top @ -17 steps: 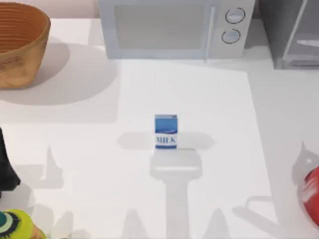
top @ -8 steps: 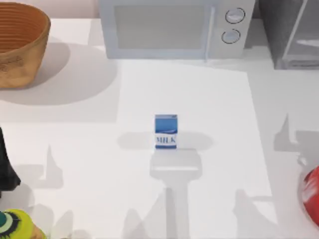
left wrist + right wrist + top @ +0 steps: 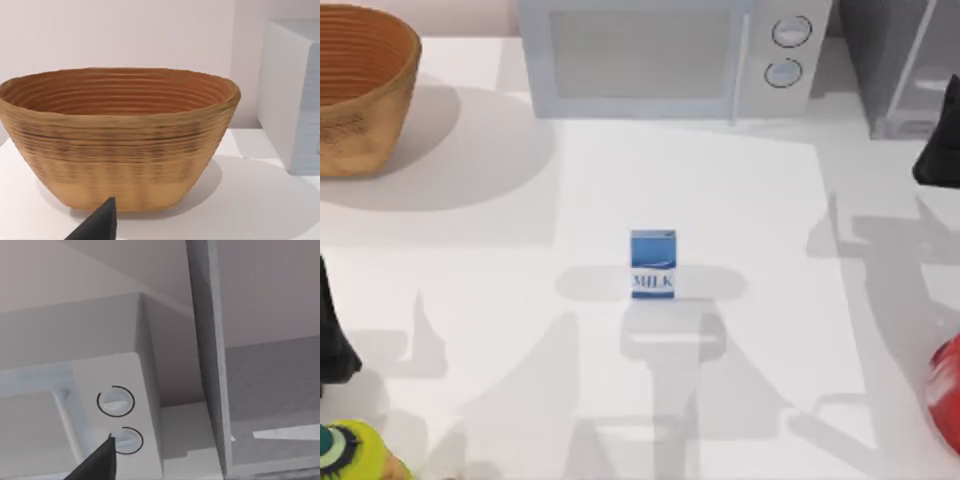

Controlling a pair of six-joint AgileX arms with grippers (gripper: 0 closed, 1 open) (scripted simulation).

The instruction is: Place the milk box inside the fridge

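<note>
Blue and white, the milk box is seen upright at the centre of the top view, untouched; the fridge fills the upper right corner, with the right gripper just below it. In the right wrist view the fridge's silver door edge is faced; whether the fingers are parted cannot be told. The milk box is judged best picked up first. The left gripper is parked facing the basket.

Three cameras — one overhead, two on the wrists

The top view looks down on the table. The left wrist view faces the basket up close; the right wrist view tilts up at the microwave knobs and the fridge edge (all three also appear from above).
</note>
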